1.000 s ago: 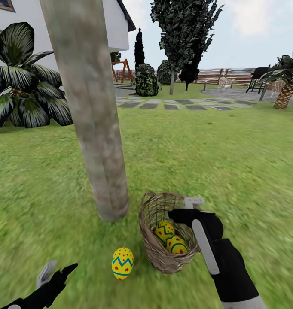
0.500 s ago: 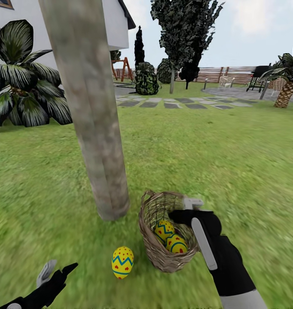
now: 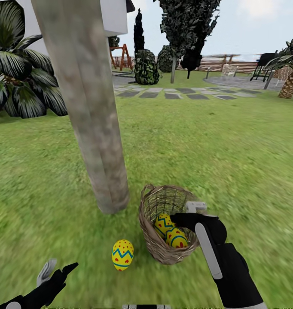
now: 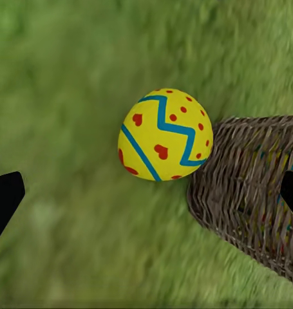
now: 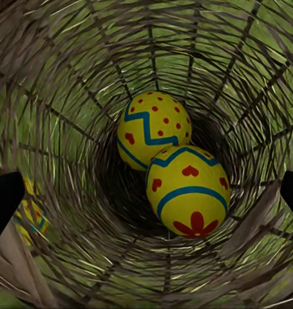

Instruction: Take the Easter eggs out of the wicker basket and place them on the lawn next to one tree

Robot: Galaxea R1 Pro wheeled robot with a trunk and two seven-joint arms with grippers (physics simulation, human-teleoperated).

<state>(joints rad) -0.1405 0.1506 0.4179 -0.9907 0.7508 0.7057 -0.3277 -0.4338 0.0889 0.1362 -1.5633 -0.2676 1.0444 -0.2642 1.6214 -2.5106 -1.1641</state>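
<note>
I am holding my right end effector (image 3: 190, 216) spread over the wicker basket (image 3: 151, 234), aiming at two eggs (image 5: 187, 190) inside; one egg (image 3: 122, 255) is lying by the tree (image 3: 93, 128). Next, descending and pinching.
</note>
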